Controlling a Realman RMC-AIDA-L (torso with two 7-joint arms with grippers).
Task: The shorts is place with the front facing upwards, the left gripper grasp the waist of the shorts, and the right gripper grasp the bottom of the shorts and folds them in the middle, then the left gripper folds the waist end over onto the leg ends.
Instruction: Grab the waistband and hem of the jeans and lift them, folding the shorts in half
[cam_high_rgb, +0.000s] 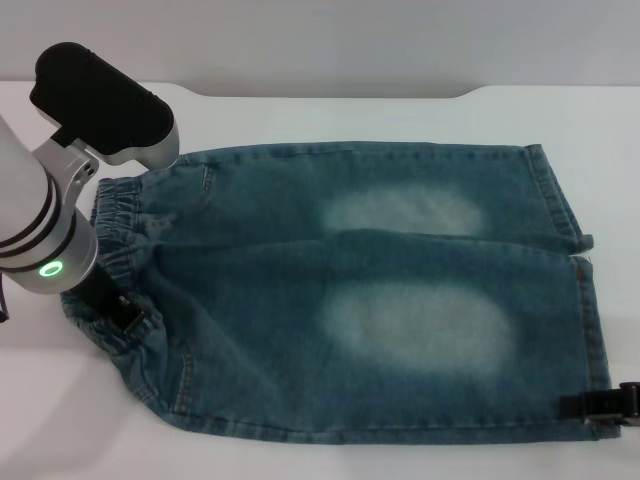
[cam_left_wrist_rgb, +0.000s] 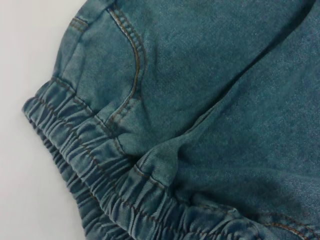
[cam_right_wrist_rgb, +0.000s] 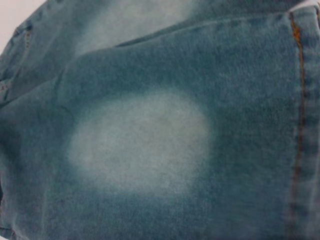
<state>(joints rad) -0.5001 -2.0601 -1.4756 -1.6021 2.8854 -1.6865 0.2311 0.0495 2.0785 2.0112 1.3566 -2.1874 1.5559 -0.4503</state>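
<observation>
While the faded blue denim shorts (cam_high_rgb: 360, 300) lie spread flat on the white table (cam_high_rgb: 320, 115), their two legs run side by side toward the robot's right, each with a pale bleached patch on the thigh. The waist (cam_high_rgb: 115, 250), a puckered elastic band of gathered denim, sits at the robot's left end, bunched and slightly rumpled; the left wrist view shows its ridged gathers (cam_left_wrist_rgb: 95, 170) and an orange-stitched pocket seam (cam_left_wrist_rgb: 132, 75) just beside it. The bottom of the shorts (cam_high_rgb: 585, 320), the straight double-stitched hems of the leg ends, lies at the far right end, the nearer leg's hem reaching close to the table's near edge.

The left gripper (cam_high_rgb: 118, 312), a black two-fingered claw on a thick silver arm with black rings and a lit green ring, is down on the waist at its nearer part, its black tip touching the gathered band. Whether its fingers are closed on the cloth I cannot tell from here. The right gripper (cam_high_rgb: 600, 404), only slim black tips showing, rests against the near corner of the nearer leg's hem; how wide its fingers stand I cannot tell either. Its wrist view is filled by the bleached patch (cam_right_wrist_rgb: 140, 140) and the stitched hem (cam_right_wrist_rgb: 300, 110).
</observation>
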